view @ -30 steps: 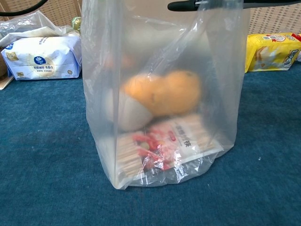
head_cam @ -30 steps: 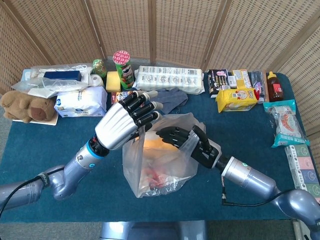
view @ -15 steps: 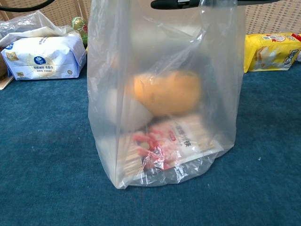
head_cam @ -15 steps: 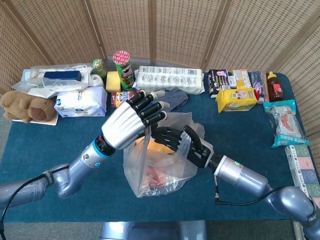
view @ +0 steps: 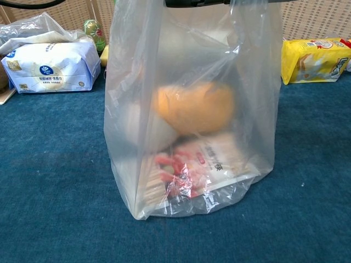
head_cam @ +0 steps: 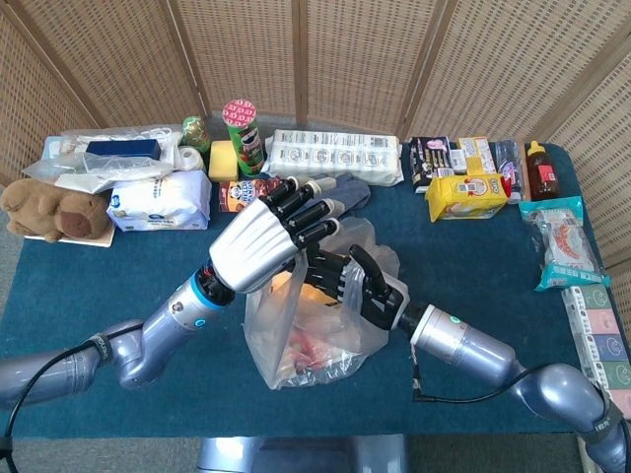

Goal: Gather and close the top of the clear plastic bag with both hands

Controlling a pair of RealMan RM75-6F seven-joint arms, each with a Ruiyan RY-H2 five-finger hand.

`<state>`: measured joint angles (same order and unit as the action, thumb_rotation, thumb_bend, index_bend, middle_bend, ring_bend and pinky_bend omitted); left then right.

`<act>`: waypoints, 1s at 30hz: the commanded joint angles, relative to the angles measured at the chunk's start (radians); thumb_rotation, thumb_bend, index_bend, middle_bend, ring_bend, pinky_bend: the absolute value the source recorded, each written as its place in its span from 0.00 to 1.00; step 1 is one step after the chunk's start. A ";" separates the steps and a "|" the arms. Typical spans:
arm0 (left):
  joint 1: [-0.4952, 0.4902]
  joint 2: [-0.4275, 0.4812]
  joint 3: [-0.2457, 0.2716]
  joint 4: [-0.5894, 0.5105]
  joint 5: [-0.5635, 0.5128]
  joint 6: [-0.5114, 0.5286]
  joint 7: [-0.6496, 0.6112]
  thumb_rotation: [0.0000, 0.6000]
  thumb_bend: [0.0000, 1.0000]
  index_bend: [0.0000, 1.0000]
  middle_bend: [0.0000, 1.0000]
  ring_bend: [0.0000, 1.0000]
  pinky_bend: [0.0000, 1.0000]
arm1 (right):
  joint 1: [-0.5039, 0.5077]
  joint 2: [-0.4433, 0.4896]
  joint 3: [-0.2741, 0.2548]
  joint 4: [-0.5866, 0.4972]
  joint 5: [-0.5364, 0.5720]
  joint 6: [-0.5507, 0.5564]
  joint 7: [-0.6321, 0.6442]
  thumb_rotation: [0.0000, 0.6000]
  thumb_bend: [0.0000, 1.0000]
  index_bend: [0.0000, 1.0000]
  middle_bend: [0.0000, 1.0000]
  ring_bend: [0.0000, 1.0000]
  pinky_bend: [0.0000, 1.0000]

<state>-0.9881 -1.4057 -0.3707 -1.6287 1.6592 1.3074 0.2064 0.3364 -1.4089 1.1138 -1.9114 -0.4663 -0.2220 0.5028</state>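
Bag: the clear plastic bag (view: 192, 109) stands upright near the front middle of the blue-covered table (head_cam: 59, 296), its base on the cloth and its top drawn upward between the two hands.
Contents: a flat red-printed packet (view: 203, 170) lies at the bottom, with an orange rounded item (view: 194, 107) resting above it; neither reaches the neck.
Right hand: the right hand (head_cam: 360, 286), dark-fingered, is closed on the bag's upper film from the right side, grasping a bunch of plastic.
Left hand: the left hand (head_cam: 271, 236) sits over the top of the bag with its fingers stretched out past the rim; it seems to pinch film, but the hold is hidden from above, so I cannot tell.
Step in hand: my reading is that the mouth is partly gathered, not yet closed.
Doing it well: bring both hands together just above the contents, sweep loose film inward evenly, and avoid lifting so the bag stays seated.
Risk: a one-sided pull could tip the bag.
Far edge: a green crisp can (head_cam: 243, 133), a tissue pack (head_cam: 158, 202) and a yellow box (head_cam: 463, 194) lie well apart from the bag.
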 commanded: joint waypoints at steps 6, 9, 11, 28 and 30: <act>-0.018 -0.009 -0.003 0.001 -0.013 -0.015 0.015 1.00 0.20 0.42 0.38 0.21 0.30 | 0.010 -0.011 0.000 -0.002 -0.001 0.009 0.011 0.21 0.16 0.21 0.21 0.10 0.00; -0.024 -0.012 -0.004 0.000 -0.014 -0.018 0.020 1.00 0.20 0.42 0.38 0.21 0.30 | 0.016 -0.017 -0.002 0.001 -0.002 0.011 0.014 0.21 0.16 0.21 0.21 0.10 0.00; -0.026 -0.013 -0.004 -0.001 -0.016 -0.019 0.023 1.00 0.20 0.42 0.38 0.21 0.30 | 0.019 -0.020 -0.002 0.004 -0.002 0.013 0.018 0.21 0.16 0.21 0.21 0.10 0.00; -0.048 -0.032 -0.001 0.011 -0.026 -0.026 0.030 1.00 0.20 0.41 0.37 0.21 0.30 | 0.026 -0.029 0.008 0.003 0.006 0.015 0.048 0.21 0.16 0.24 0.24 0.13 0.02; -0.050 -0.034 -0.002 0.012 -0.027 -0.026 0.032 1.00 0.20 0.41 0.37 0.21 0.30 | 0.028 -0.028 0.006 0.002 0.005 0.015 0.050 0.21 0.16 0.24 0.24 0.13 0.03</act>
<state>-1.0381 -1.4396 -0.3723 -1.6168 1.6318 1.2815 0.2381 0.3641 -1.4369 1.1203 -1.9091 -0.4610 -0.2072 0.5526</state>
